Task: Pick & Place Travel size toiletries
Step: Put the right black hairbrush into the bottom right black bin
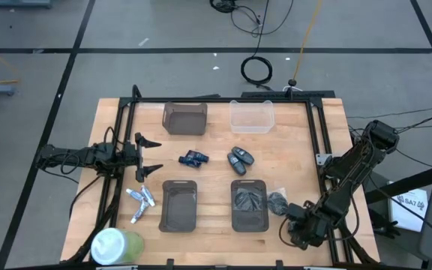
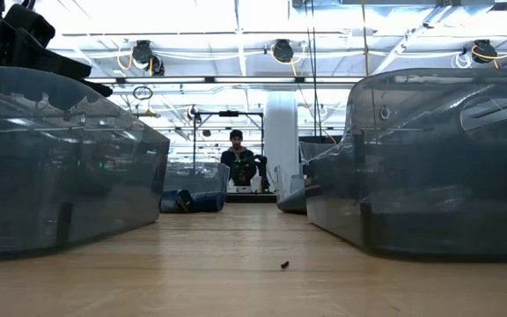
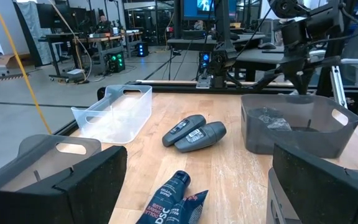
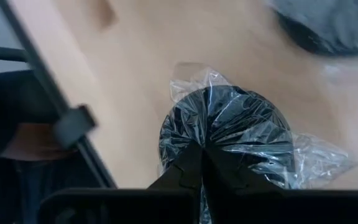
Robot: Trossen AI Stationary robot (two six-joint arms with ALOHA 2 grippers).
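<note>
The travel size toiletries (image 1: 141,201), a few small white-and-silver tubes, lie on the table near its left edge, beside the empty dark tray (image 1: 178,204). My left gripper (image 1: 154,157) (image 3: 191,186) hovers open just beyond them toward the far side and touches nothing. My right gripper (image 1: 295,221) (image 4: 202,155) is shut near the table's near right corner. Its tips hold a black round thing wrapped in clear plastic (image 4: 229,134) (image 1: 277,201). My right gripper's shut fingertips (image 4: 194,163) show in front of the plastic-wrapped black thing in the right wrist view. The fingers hold the thing. It moves with my right gripper.
A second dark tray (image 1: 249,204) (image 3: 297,124) holds bagged black things. A dark bin (image 1: 184,118) and a clear bin (image 1: 251,116) (image 3: 114,112) stand at the far side. Dark blue tubes (image 1: 194,158) and grey items (image 1: 240,157) lie mid-table. A green-white round thing (image 1: 115,246) sits at the near left corner.
</note>
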